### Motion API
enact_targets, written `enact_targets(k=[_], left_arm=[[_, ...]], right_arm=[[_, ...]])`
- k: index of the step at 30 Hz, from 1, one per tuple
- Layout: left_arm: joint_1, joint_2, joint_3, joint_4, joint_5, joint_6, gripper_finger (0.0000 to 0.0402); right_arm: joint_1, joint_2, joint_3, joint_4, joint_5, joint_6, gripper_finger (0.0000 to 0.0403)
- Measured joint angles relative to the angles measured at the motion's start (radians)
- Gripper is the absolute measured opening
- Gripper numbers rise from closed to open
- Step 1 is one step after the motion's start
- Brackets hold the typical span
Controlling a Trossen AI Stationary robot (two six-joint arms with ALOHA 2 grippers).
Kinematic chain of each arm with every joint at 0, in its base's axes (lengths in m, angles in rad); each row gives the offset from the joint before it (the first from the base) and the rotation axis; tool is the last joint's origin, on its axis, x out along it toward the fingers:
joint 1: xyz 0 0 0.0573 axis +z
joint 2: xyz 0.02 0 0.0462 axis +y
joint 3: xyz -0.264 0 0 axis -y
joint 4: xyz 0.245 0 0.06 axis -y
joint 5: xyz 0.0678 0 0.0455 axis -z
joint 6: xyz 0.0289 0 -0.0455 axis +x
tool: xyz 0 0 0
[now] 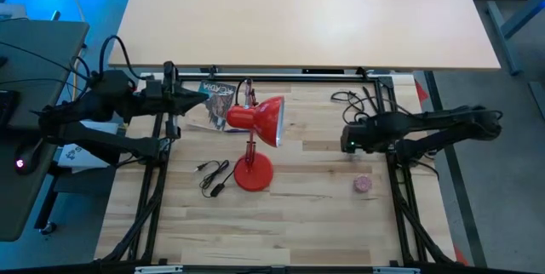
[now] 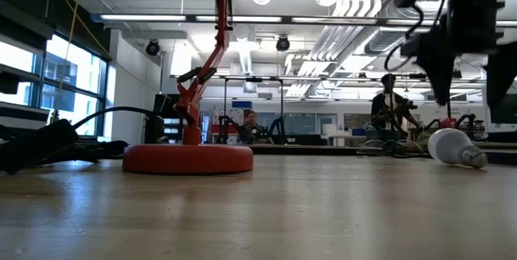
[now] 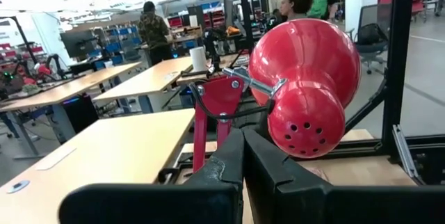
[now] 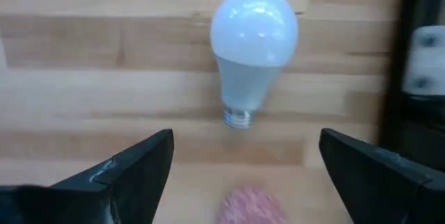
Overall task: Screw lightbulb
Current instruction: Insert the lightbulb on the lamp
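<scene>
The right tool (image 4: 240, 165) hangs with its two fingers (image 4: 139, 165) spread wide, above the wooden counter (image 4: 83, 71) and holding nothing. In the right wrist view the lightbulb (image 4: 252, 50) lies on its side in the upper middle of the frame, its white dome away from the tool and its silver screw base pointing back towards the gap between the fingers. A small pink ball (image 4: 250, 206) sits at the bottom centre, just beside the base and between the tool and the bulb.

The step in hand looks like the pick-up. To do it well, I would bring the tool down so the fingers straddle the wide white body rather than the base, leaving the thread free for the socket. The bulb is round and could roll, so the closing should be centred and gentle. The pink ball is near enough to be nudged or caught, so the approach should pass over it.

In the high view the right tool (image 1: 351, 135) sits right of centre, and the bulb itself is hidden under the arm. The red lamp (image 1: 255, 125) stands at centre, its shade tipped sideways. The left tool (image 3: 240, 161), pressed together and empty, waits just beside the back of the shade (image 3: 306, 85).
</scene>
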Motion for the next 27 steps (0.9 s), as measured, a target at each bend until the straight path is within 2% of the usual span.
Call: enact_targets(k=[2,7,11,15,21,27], left_arm=[[0.000,0.001,0.000,-0.005,0.001,0.000,0.0000],[0.000,-0.001,0.000,-0.006,0.003,-0.054,0.0000],[0.000,0.000,0.000,-0.023,0.003,-0.083,0.0000],[0.000,0.000,0.000,-0.023,0.004,-0.087,0.0000],[0.000,0.000,0.000,-0.023,0.004,-0.091,0.0000],[0.000,0.000,0.000,-0.013,0.004,-0.090,0.0000]], right_arm=[[-0.030,0.004,-0.057,0.083,0.020,0.010,0.0355],[-0.132,0.009,-0.125,0.102,0.121,0.030,0.0355],[-0.193,0.016,-0.134,0.195,0.118,-0.101,0.0355],[-0.253,0.052,-0.131,0.168,0.144,-0.157,0.0355],[-0.318,0.121,-0.133,0.259,0.099,-0.229,0.0355],[-0.329,0.166,-0.133,0.266,0.050,-0.193,0.0355]])
